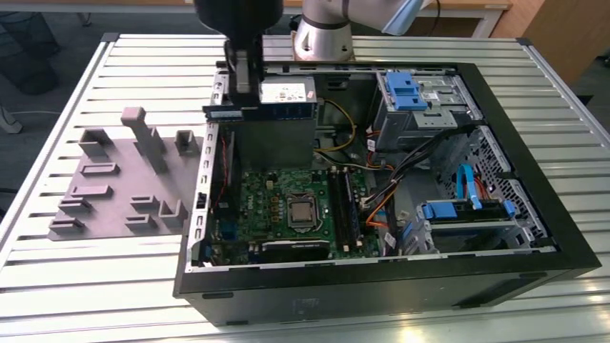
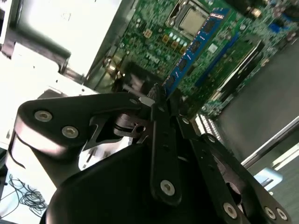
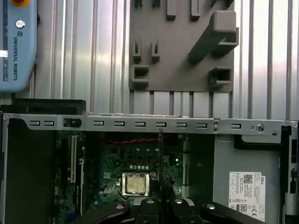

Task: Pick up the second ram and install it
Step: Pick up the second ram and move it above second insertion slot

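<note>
An open desktop computer case lies on a slatted metal table, its green motherboard below the claw. A grey fixture tray sits beside the case, off toward the exterior view's left of the claw. The claw pinches the second ram, held level above the case, a pale label beside the fingertips. The second wrist view adds the stick's blue face and row of dark chips, with the processor beyond. The first wrist view catches it edge-on, a thin line.
</note>
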Robot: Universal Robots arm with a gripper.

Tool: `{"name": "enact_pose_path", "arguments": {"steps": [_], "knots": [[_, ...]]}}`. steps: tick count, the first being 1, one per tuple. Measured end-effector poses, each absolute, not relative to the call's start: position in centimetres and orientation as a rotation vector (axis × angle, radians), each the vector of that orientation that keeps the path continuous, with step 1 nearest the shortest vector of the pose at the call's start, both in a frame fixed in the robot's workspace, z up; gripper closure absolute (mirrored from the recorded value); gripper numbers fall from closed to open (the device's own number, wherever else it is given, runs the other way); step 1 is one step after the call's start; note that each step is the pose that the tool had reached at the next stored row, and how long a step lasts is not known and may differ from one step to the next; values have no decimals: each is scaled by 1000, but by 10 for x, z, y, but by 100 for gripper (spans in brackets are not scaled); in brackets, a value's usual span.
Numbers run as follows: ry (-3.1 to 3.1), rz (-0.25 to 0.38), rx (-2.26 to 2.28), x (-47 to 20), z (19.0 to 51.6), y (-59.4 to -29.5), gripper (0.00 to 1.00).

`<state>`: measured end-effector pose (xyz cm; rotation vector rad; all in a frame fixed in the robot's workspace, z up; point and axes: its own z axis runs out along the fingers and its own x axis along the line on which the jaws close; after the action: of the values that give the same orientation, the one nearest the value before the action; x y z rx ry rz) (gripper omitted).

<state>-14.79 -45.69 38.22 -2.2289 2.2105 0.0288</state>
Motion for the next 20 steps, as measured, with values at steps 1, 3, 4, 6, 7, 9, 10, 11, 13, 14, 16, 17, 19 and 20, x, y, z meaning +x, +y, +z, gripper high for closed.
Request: {"name": "enact_pose_path", "arguments": {"steps": [1, 3, 4, 6, 7, 9, 10, 11, 13, 14, 16, 17, 19, 20], "knots": [[2210, 29, -2229, -143, 382, -457, 86], [2210, 29, -2229, -134, 382, -457, 86], [2210, 29, -2229, -130, 382, -457, 86], [2211, 29, -2229, -121, 381, -457, 86], [2211, 29, -2229, -116, 381, -457, 86], [2210, 29, -2229, -107, 381, -457, 86], [2210, 29, -2229, -102, 381, -457, 86], [2210, 29, -2229, -98, 381, -457, 86], [2210, 29, -2229, -89, 380, -457, 86], [2211, 29, -2229, -84, 380, -457, 86], [2210, 29, -2229, -75, 380, -457, 86], [2211, 29, -2229, -71, 380, -457, 86], [2211, 29, -2228, -64, 380, -457, 86], [2213, 29, -2226, -63, 379, -457, 86]]}}
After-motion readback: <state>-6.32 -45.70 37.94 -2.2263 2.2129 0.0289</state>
